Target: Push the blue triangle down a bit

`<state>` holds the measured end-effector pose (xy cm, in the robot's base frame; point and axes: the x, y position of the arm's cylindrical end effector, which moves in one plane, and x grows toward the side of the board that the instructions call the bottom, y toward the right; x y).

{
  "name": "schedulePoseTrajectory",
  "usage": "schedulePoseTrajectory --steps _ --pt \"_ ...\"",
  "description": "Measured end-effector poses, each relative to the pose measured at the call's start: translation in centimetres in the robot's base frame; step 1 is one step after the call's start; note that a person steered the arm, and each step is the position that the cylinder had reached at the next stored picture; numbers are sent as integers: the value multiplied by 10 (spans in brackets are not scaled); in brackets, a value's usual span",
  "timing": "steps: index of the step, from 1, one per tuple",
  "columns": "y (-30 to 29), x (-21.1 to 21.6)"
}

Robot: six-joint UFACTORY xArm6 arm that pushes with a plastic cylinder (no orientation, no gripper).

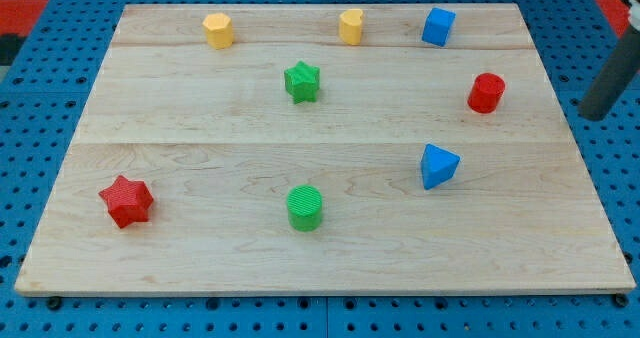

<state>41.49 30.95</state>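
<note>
While off board at right, my tip point(592, 114) well apart from blue triangle point(438, 166).

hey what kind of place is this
Probably a robotics lab bench: a wooden board on blue pegboard, small blocks like the blue triangle and red star, my rod at right, tip off-board.

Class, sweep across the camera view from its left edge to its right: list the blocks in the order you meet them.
Red star → yellow hexagon → yellow heart → blue triangle → red cylinder. The two green blocks overlap sideways, as does the blue cube with the triangle, so I skip them.
</note>
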Motion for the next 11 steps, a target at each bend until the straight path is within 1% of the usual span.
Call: schedulePoseTrajectory --steps 1,3,4,5,6,8,9,10,11 --pt "-20 35" --pt "-85 46" --pt "-98 46" --pt "-114 28" --pt "-173 21" --pt "-195 26" --pt "-197 47" --pt "-201 53" --pt "-227 54"
